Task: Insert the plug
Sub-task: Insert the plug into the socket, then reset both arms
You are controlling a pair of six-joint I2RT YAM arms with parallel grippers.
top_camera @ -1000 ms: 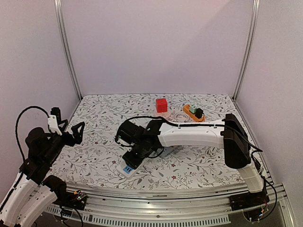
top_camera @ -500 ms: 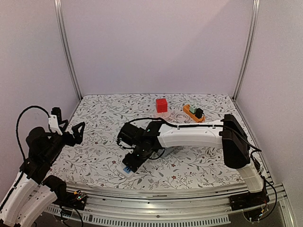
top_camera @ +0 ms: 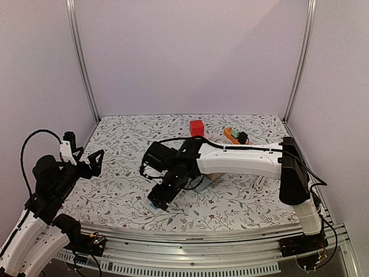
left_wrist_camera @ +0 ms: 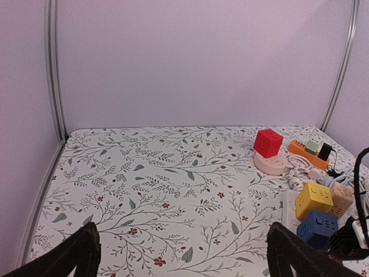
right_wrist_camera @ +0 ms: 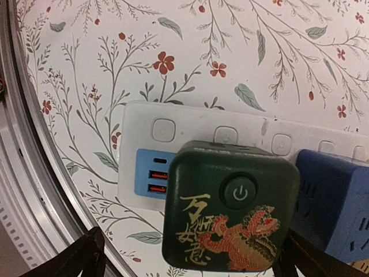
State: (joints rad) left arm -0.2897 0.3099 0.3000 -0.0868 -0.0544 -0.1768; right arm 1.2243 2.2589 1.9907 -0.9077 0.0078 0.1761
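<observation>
The plug is a dark green cube (right_wrist_camera: 230,208) with a power button and a gold and red dragon print. It stands on the white power strip (right_wrist_camera: 190,124), next to the strip's blue USB panel (right_wrist_camera: 151,173) and a blue cube (right_wrist_camera: 334,202). My right gripper (right_wrist_camera: 193,257) hangs open over it, one finger on each side, neither touching it. In the top view that gripper (top_camera: 163,195) is low over the strip's near end (top_camera: 152,204). My left gripper (top_camera: 86,164) is open and holds nothing at the far left; its wrist view (left_wrist_camera: 181,254) shows only bare cloth between the fingers.
Yellow (left_wrist_camera: 314,199), blue (left_wrist_camera: 317,228) and beige (left_wrist_camera: 341,196) cubes sit along the strip. A red cube (left_wrist_camera: 268,142) rests on a pink round base (left_wrist_camera: 271,163) at the back, beside an orange strip (left_wrist_camera: 305,151) and white cables. The table's metal front rail (right_wrist_camera: 23,190) runs close to the strip.
My right gripper's jaws have spread wide and let go of the green plug, which stays on the strip. The right arm shifted slightly. The left arm has not moved.
</observation>
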